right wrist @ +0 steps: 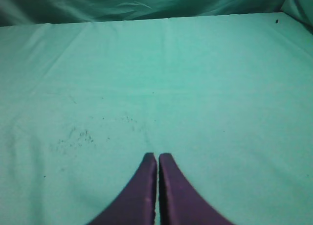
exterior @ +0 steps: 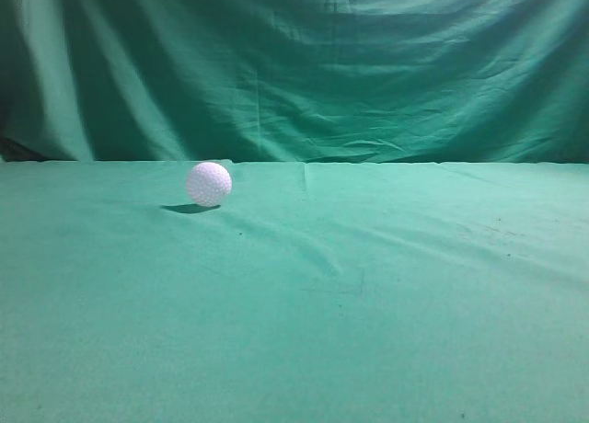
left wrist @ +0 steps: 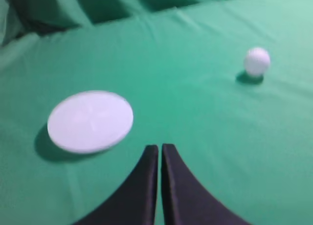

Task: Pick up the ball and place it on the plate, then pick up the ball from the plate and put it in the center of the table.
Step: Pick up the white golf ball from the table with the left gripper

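The white dimpled golf ball (exterior: 209, 184) rests on the teal-green table (exterior: 368, 303), left of centre near the back edge in the exterior view. It also shows in the left wrist view (left wrist: 257, 61), far right of my left gripper (left wrist: 160, 146), which is shut and empty above the cloth. A white round plate (left wrist: 90, 121) lies flat just ahead and left of that gripper; it is out of the exterior view. My right gripper (right wrist: 157, 156) is shut and empty over bare cloth. Neither gripper shows in the exterior view.
A darker green draped backdrop (exterior: 304, 64) hangs behind the table's back edge. Faint dark specks (right wrist: 73, 136) mark the cloth ahead and left of my right gripper.
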